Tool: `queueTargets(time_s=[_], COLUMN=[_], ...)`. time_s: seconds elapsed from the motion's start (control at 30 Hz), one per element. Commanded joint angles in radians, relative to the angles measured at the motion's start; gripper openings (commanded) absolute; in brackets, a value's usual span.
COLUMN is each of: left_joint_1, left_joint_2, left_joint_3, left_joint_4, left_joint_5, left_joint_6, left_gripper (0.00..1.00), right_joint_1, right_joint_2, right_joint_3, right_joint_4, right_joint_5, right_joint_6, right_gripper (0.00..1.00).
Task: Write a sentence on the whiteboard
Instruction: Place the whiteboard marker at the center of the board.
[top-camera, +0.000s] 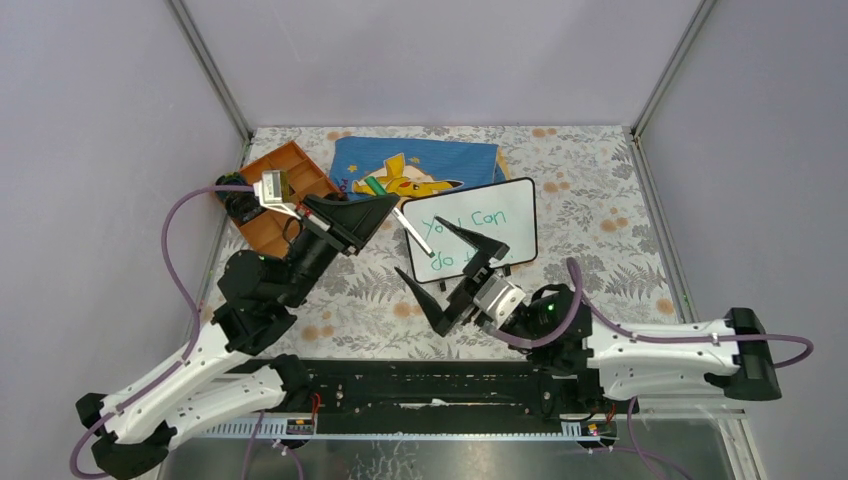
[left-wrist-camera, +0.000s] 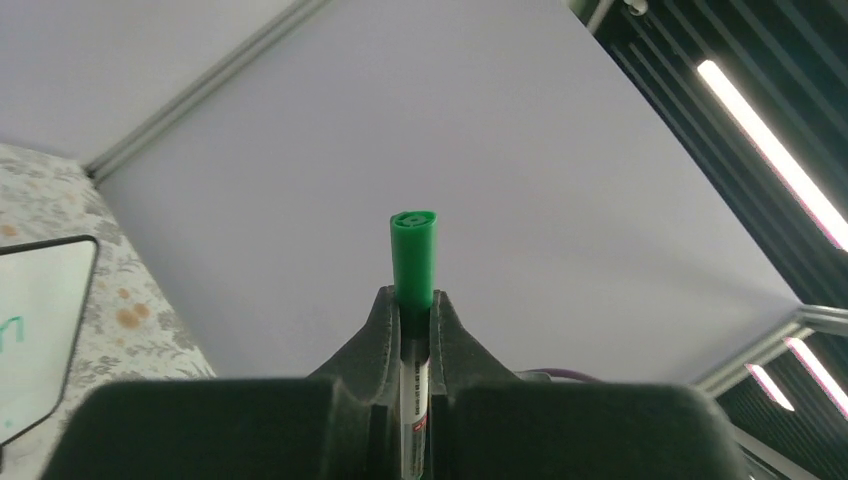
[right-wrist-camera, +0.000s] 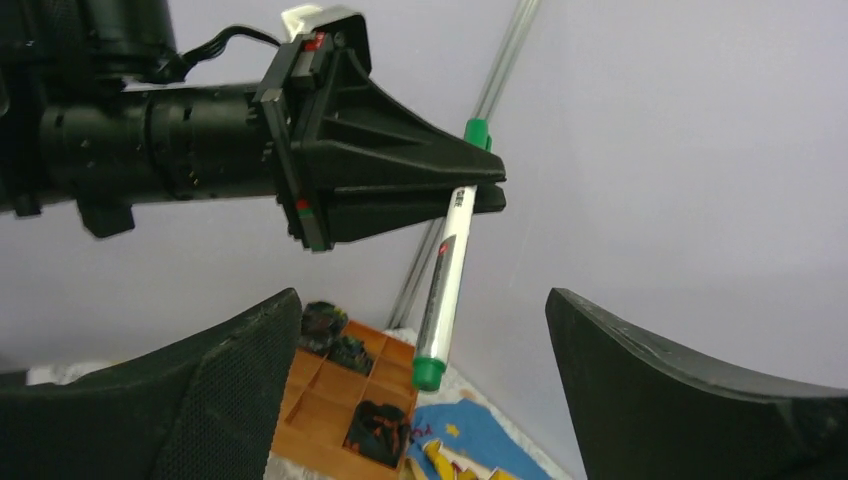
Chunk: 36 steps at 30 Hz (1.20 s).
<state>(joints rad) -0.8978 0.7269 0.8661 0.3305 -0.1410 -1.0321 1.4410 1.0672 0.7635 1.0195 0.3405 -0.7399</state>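
The whiteboard (top-camera: 505, 205) lies tilted on the patterned tablecloth, and its corner also shows in the left wrist view (left-wrist-camera: 40, 330). The sentence (top-camera: 468, 221) in green reads "You can do"; the rest is hidden behind my right arm. My left gripper (top-camera: 388, 207) (left-wrist-camera: 413, 300) is shut on a white marker (top-camera: 415, 240) (left-wrist-camera: 413, 255) (right-wrist-camera: 447, 265) with green at both ends, held in the air over the board's left edge. My right gripper (top-camera: 447, 272) (right-wrist-camera: 422, 300) stands open just below it, a finger on either side of the marker's lower end without touching it.
An orange wooden tray (top-camera: 285, 190) (right-wrist-camera: 345, 395) with dark items in its compartments sits at the back left. A blue Pikachu cloth (top-camera: 420, 160) (right-wrist-camera: 480, 440) lies behind the whiteboard. Grey walls with metal posts close in the table on three sides.
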Motion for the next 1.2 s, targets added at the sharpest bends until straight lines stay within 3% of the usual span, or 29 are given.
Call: queueTargets(time_s=[0.0, 0.23, 0.4, 0.5, 0.6, 0.8, 1.17], left_joint_1=[-0.003, -0.003, -0.003, 0.001, 0.044, 0.209, 0.232], left_joint_2=[-0.030, -0.016, 0.077, 0.173, 0.234, 0.370, 0.641], left_joint_3=[0.055, 0.184, 0.206, 0.172, 0.089, -0.089, -0.159], left_joint_4=[-0.141, -0.625, -0.964, -1.059, -1.038, -0.877, -0.736], left_joint_5=[-0.108, -0.299, -0.394, -0.385, -0.341, -0.099, -0.038], left_joint_6=[0.134, 0.324, 0.309, 0.278, 0.246, 0.242, 0.243], left_gripper=[0.00, 0.00, 0.00, 0.00, 0.00, 0.00, 0.01], right_joint_1=[0.008, 0.008, 0.007, 0.007, 0.006, 0.007, 0.007], right_joint_2=[-0.127, -0.271, -0.309, -0.330, -0.340, -0.350, -0.397], right_joint_3=[0.029, 0.049, -0.009, -0.056, -0.074, -0.085, -0.114], right_joint_4=[-0.320, -0.715, -0.828, -0.840, -0.849, -0.894, -0.923], right_joint_5=[-0.047, 0.030, 0.223, 0.317, 0.401, 0.508, 0.523], right_joint_6=[0.220, 0.417, 0.510, 0.573, 0.625, 0.694, 0.730], right_gripper=[1.00, 1.00, 1.00, 1.00, 1.00, 1.00, 1.00])
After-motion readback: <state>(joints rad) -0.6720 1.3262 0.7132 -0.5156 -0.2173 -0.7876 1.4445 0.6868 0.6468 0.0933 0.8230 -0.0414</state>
